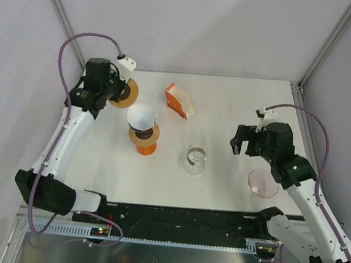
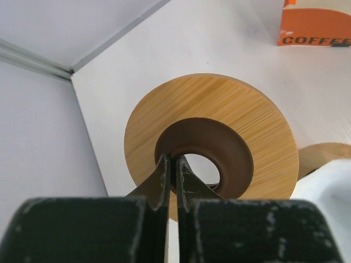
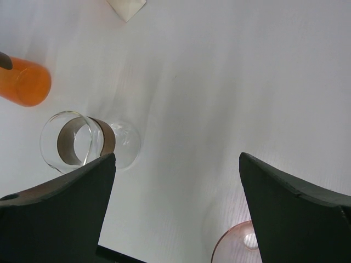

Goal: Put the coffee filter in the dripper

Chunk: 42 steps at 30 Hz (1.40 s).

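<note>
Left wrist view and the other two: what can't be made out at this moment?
- Left wrist view: whether the shut left gripper pinches the dark inner rim of the round bamboo ring; its own fingers cover the contact.
- Left wrist view: the orange cardboard coffee box, cut off by the top and right edges.
- Right wrist view: the pink glass disc, cut by the bottom edge and partly behind the open right gripper.

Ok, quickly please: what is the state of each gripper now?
Left gripper: jaws shut at the wooden ring; a grip on it cannot be told.
Right gripper: jaws open, holding nothing.
</note>
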Motion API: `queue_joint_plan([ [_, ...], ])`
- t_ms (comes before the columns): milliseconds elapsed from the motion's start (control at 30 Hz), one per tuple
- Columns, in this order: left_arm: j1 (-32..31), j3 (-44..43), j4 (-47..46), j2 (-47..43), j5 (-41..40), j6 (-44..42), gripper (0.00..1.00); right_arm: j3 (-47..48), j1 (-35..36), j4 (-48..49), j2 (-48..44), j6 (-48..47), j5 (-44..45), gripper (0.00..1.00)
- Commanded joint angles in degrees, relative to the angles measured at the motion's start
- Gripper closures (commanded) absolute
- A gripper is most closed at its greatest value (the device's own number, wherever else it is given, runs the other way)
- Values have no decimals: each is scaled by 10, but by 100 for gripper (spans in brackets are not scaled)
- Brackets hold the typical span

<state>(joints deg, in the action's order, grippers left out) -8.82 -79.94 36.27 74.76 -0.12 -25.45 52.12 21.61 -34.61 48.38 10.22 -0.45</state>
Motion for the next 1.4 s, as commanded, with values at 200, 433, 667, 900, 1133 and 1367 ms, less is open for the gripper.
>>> queue_joint_plan([
  [200,-83,-152,-18,55,-153,-22,100,-29,-6,11,-35,-7,-8,1],
  [433,-205,-200,-16,64,-191,-44,100,-30,-15,7,-45,-5,3,1],
  [667,-378,-218,37,76,-174,-58,100,-30,-53,-4,-49,4,12,1],
  [900,-473,-184,135,140,-26,-8,100,-30,-108,-16,-45,14,-4,1],
  [1133,-480,-178,139,195,37,6,100,-30,-136,-16,-54,15,-25,1],
  [1367,-481,-158,138,232,57,10,100,-30,-143,-17,-54,18,-28,1],
])
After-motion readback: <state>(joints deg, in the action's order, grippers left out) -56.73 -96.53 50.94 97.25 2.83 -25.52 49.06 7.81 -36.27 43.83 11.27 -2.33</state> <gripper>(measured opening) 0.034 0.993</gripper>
